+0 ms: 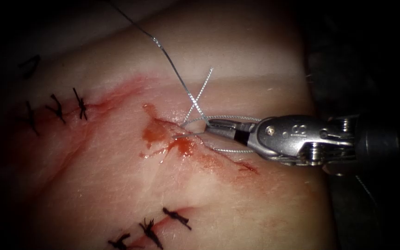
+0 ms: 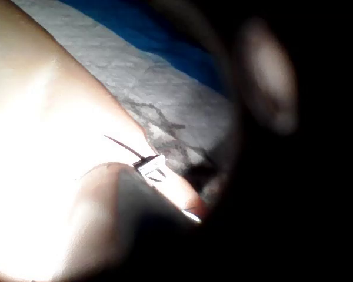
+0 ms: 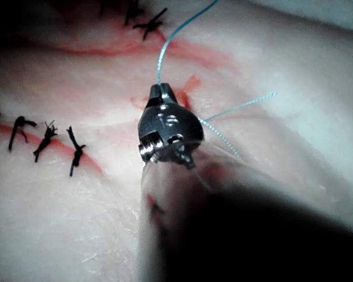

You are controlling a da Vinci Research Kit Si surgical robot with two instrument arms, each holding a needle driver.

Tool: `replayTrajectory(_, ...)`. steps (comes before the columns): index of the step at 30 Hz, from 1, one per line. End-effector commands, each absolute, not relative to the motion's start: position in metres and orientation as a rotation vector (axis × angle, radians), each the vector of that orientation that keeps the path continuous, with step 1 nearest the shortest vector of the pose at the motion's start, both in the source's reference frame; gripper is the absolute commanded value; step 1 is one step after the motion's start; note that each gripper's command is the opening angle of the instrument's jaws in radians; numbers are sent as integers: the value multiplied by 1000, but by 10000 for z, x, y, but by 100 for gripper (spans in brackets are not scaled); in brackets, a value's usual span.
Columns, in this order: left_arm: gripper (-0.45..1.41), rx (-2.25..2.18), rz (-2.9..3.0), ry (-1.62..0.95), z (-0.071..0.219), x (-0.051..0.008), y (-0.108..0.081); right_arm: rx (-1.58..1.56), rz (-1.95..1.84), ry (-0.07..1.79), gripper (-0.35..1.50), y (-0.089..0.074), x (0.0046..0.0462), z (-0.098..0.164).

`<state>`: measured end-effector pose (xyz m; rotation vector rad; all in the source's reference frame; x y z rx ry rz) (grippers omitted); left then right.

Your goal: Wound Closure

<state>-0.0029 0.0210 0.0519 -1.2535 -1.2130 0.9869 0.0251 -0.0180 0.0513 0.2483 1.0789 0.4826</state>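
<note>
Right end effector (image 1: 209,125) lies low at the cut (image 1: 218,153), tips together, apparently clenched on the thread (image 1: 195,99) that crosses just above and loops round it, likely for a knot; no needle to place.

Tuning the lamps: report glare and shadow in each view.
Endoscope view: light pools on the tissue around the cut, edges dark; right claw glints amid thread, its hold unclear. Left wrist view: tissue glares white beside deep shadow. Right wrist view: tissue evenly lit, the shaft dark.
</note>
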Motion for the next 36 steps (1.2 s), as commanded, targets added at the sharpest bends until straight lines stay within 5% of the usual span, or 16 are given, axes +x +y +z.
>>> replayTrajectory(1, -45, -1246, 985, -1222, 527, -39, 208, 232, 495, 1074, -35, -164, 247, 498)
replayTrajectory(17, -45, -1244, 1007, -1316, 545, -77, 186, 86, 606, 1065, -35, -74, 143, 417)
replayTrajectory(19, -45, -1243, 1008, -1321, 546, -76, 186, 123, 567, 1095, -3, -86, 147, 425)
replayTrajectory(22, -45, -1243, 1007, -1320, 547, -73, 187, 157, 550, 1120, 83, -109, 159, 442)
replayTrajectory(25, -45, -1241, 1001, -1305, 548, -66, 189, 204, 577, 1135, 116, -136, 173, 463)
replayTrajectory(28, -45, -1228, 1007, -1281, 552, -59, 192, 254, 570, 1152, 131, -163, 183, 483)
replayTrajectory(36, -45, -1204, 1032, -1268, 557, -46, 194, 366, 617, 1154, 121, -212, 193, 508)
